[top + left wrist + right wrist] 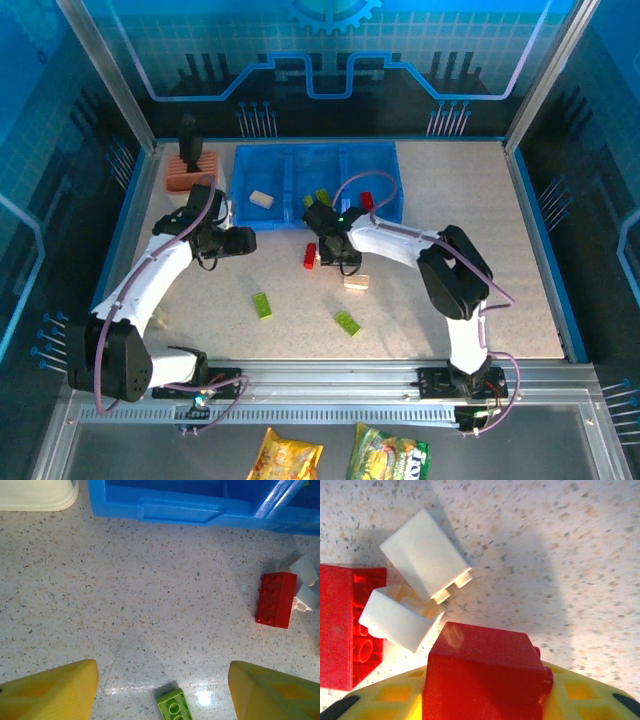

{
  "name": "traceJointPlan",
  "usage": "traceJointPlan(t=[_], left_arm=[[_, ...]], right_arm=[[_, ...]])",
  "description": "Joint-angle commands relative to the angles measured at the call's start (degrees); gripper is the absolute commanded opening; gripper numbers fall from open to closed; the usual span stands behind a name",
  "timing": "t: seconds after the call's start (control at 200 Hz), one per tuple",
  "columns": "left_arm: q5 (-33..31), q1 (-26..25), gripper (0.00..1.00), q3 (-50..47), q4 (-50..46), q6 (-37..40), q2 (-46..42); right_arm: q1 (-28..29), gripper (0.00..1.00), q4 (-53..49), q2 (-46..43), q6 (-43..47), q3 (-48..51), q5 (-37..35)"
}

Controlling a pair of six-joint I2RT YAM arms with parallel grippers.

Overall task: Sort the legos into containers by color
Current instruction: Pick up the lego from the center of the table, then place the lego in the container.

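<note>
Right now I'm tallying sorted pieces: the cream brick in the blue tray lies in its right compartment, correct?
Not quite. The cream brick lies in the left compartment of the blue tray, not the right one; the top external view shows it.

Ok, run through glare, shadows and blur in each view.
Top external: even light on the table, blue cast all around. Left wrist: a glare patch beside the green brick; the claw fingers look soft. Right wrist: broad shadows beyond the white bricks; the near red brick is slightly soft.
</note>
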State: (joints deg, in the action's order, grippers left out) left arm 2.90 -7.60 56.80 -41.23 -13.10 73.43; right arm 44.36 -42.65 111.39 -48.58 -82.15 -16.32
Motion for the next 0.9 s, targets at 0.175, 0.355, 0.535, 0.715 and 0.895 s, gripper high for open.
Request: traceJointPlan(t=[0.175,0.355,0.535,0.715,0.895], left_arm=[[1.5,0.7,0.7,-0.8,0.4,1.1,0.4],[1.4,0.7,0.7,-0.8,0.4,1.1,0.5],[1.2,0.7,0.7,-0.9,0.5,1.1,0.5],[1.1,0.8,0.7,-1.0,0.5,1.2,0.5],[0.7,0.7,0.7,-0.9,0.5,1.2,0.4]], right_arm=[[-8.1,0.42,-4.5,-8.0,18.3,4.4,7.1],[-13.9,0.42,-6.8,-9.5,25.5,2.0,9.8],[-18.4,0.43,-9.6,-6.2,29.8,-5.3,9.5],[-20.7,0.43,-11.8,0.6,32.2,-16.5,8.6],[-22.0,0.43,-13.4,9.0,32.8,-28.4,7.0]])
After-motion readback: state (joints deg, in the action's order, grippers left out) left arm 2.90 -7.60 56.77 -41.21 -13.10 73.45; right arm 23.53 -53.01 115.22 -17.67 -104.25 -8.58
